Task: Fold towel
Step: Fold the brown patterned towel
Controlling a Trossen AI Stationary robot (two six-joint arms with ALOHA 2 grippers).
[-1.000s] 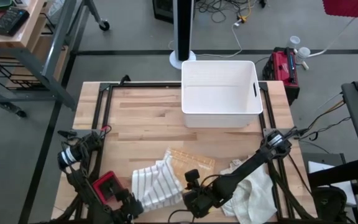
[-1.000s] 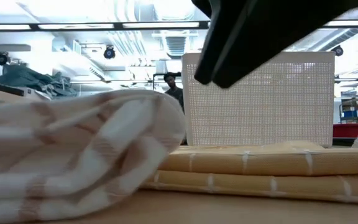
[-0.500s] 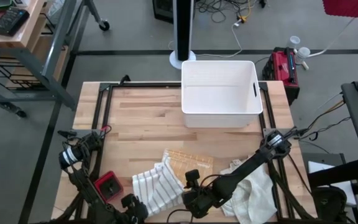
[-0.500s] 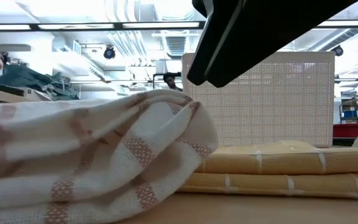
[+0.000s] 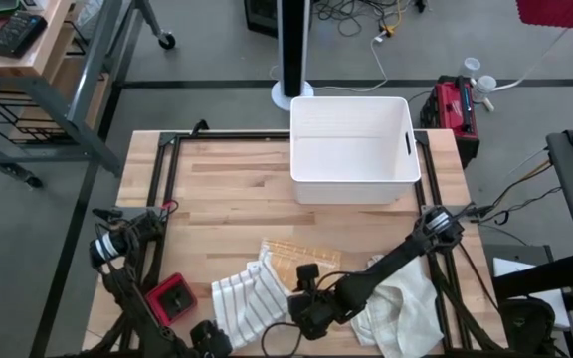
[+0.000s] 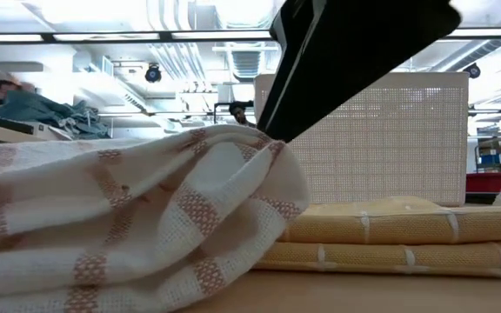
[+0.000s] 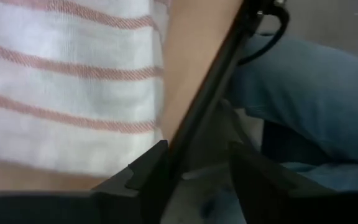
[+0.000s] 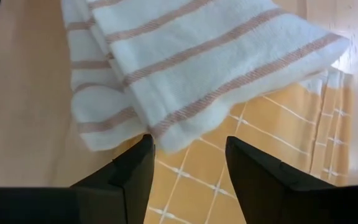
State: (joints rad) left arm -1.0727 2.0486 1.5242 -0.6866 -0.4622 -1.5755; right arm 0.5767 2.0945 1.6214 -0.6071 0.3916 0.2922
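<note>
The striped towel [image 5: 250,303] lay bunched near the table's [image 5: 227,189] front edge, its corner overlapping a yellow checked cloth [image 5: 304,257]. The right gripper [image 8: 188,163] hung just over that corner, jaws apart and holding nothing. The left gripper [image 7: 194,168] sat at the front edge beside the towel, jaws seemingly spread and empty, though that view was poor. A white bin [image 5: 353,149] stood behind.

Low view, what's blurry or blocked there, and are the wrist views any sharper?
Low view: the striped towel fills the near left, fairly sharp; a dark arm blocks the top centre; ceiling lights glare bright. Left wrist view: smeared and soft throughout. Right wrist view: sharp on the striped towel's weave and the yellow cloth, only its own fingers blurred.
</note>
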